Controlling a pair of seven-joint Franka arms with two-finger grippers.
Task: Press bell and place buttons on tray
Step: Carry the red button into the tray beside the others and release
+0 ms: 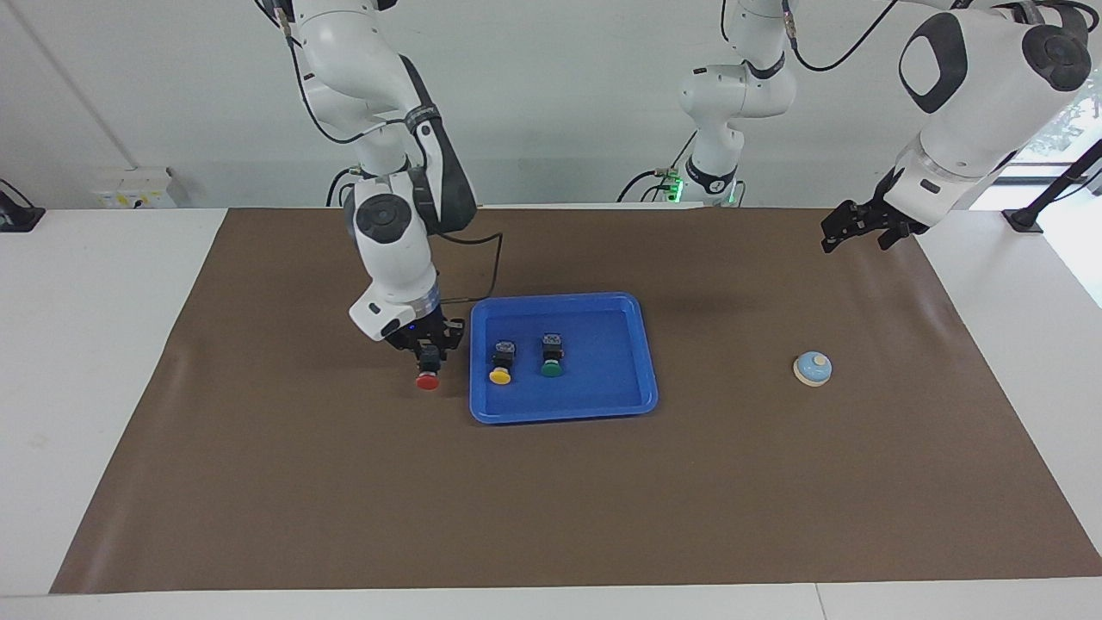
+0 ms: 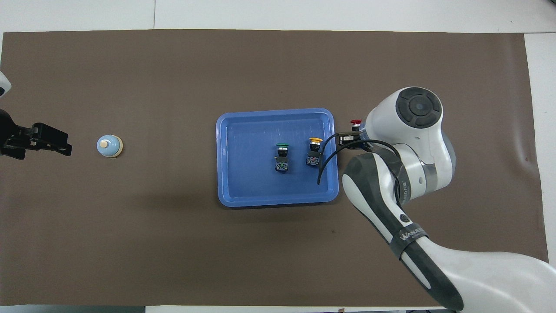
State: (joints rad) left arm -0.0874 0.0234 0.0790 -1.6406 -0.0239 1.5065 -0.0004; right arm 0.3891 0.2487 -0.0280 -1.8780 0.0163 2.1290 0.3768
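My right gripper (image 1: 428, 353) clamped on red mushroom-capped push-button (image 1: 427, 380), beside flat blue plastic tray (image 1: 633, 399) – yellow-capped button (image 1: 499, 375), green-capped button (image 1: 551, 368) inside – my left gripper (image 1: 848, 231) spread wide, empty, waiting.

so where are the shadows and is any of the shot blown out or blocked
Facing view: soft shadow on the brown mat just robot-side of the tray; bright window glare at the edge past the left gripper. Overhead view: broad faint shadow beside the tray toward the left arm's end; the right arm's white wrist hides most of the right gripper but not the red button's cap.
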